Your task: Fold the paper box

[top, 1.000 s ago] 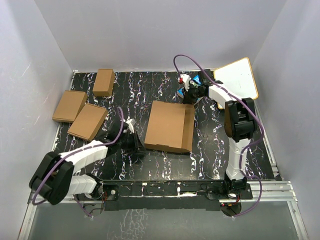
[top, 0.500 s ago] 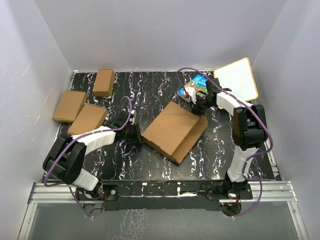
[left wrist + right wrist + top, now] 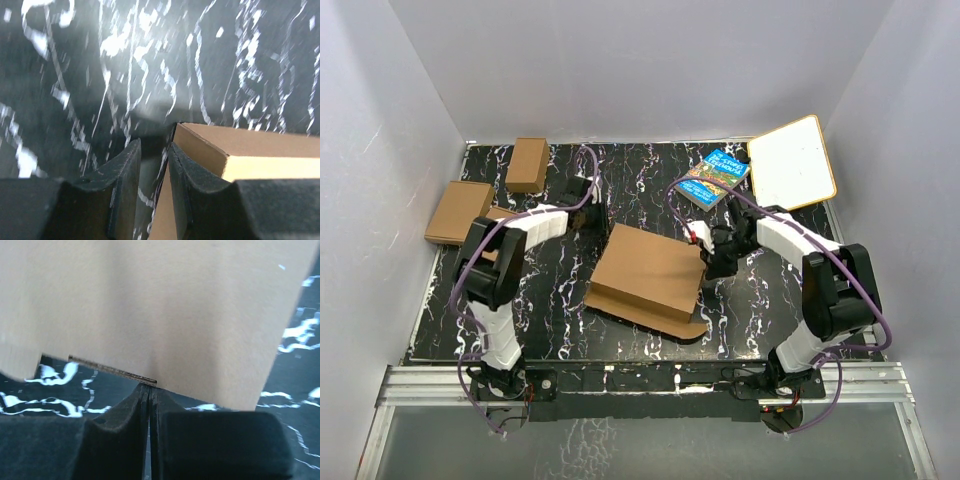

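- Top view: bright, even, soft shadows; sharp
- Left wrist view: table [image 3: 150, 60] motion-blurred; pale glare patch
- Right wrist view: paper box [image 3: 150, 305] close, soft-focused

The left arm [image 3: 535, 222] stretches toward the far edge of the table [image 3: 570, 330], left fingers [image 3: 125, 170] parted by a narrow gap. The right arm [image 3: 785, 232] bends in toward the table's middle, right fingers [image 3: 134, 412] pressed tight together.

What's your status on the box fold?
Left pincer ajar, empty. Right pincer shut, tips at edge of the large brown corrugated cardboard box. Blue rectangular book lies clear beyond it.
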Tool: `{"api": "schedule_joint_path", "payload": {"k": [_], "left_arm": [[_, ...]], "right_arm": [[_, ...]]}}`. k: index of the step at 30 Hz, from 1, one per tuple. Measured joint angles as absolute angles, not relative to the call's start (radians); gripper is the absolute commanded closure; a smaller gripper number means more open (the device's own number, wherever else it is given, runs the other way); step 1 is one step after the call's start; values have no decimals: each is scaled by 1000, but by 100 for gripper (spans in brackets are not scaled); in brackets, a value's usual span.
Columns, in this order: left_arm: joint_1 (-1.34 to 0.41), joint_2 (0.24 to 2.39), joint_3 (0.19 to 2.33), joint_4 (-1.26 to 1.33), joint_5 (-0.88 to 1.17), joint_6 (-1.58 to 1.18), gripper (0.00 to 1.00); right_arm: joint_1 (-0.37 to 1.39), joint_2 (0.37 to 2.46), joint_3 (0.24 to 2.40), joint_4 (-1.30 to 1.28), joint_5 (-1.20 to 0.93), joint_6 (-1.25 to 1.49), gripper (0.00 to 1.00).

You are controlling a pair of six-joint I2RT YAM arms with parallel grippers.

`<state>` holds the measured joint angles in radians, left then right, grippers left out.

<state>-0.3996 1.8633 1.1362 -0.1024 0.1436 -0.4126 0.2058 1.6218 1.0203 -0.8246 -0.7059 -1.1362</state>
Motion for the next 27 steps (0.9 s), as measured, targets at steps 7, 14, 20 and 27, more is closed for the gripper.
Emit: {"api": "schedule_joint_path", "payload": {"k": [7,14,20,27], "left_arm": [[-390,2093,1421,-88,290,-370,71],[-400,2298,1721,-158,434,-333,65],[-398,2220,1672,-160,391,-281,48],[-369,1632,1207,73,317,-201,32]], "right_arm": [[284,1592,957,-879,-770,-1099,85],[328,1592,951,-864,-863,-1045,79],[326,1521,948,-868,-877,-1087,74],[325,1434,962,-878,-923,-1097,68]]}}
